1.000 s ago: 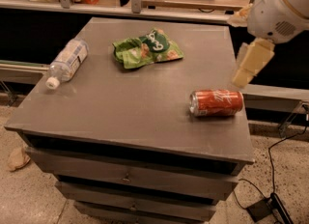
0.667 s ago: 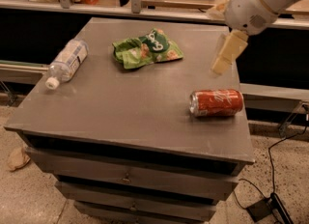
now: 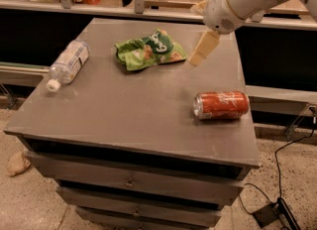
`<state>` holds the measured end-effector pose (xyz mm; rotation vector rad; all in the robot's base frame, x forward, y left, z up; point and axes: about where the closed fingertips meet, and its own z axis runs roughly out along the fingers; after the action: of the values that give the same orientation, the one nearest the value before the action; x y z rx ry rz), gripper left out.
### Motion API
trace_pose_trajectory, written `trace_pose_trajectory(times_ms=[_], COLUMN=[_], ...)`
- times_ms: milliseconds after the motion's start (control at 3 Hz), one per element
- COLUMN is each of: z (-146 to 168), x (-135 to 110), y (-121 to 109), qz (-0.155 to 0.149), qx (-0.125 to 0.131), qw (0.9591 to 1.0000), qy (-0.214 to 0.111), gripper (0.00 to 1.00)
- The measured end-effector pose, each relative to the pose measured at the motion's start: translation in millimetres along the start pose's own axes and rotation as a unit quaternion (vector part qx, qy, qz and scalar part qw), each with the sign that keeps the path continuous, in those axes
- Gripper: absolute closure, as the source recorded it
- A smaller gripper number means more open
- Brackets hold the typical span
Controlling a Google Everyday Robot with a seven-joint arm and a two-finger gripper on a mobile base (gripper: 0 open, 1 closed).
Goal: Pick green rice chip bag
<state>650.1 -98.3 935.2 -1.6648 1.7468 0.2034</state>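
Note:
The green rice chip bag lies crumpled on the far middle of the grey cabinet top, its dark green patch with white lettering facing up. My gripper hangs from the white arm that comes in from the upper right. It hovers above the tabletop just to the right of the bag, a short gap apart from it. Its pale fingers point down and to the left. It holds nothing.
An orange-red soda can lies on its side near the right front. A clear plastic bottle lies on the left side. A counter with a glass rail runs behind. Cables and a plug lie on the floor at right.
The arm has swung left and toward the back of the table, from over the right edge near the can to just beside the chip bag. The objects have not moved.

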Motion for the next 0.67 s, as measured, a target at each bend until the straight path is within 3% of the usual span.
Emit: trace_pose_trajectory(times_ms=[333,667], z=[32,71], x=[-11,-23], y=[-24,-37], qz=[0.027,0.061], qx=[0.012,-0.008], qw=[0.9994,0.9981], qy=[-0.018,-0.008], gripper=[0.0,0.0])
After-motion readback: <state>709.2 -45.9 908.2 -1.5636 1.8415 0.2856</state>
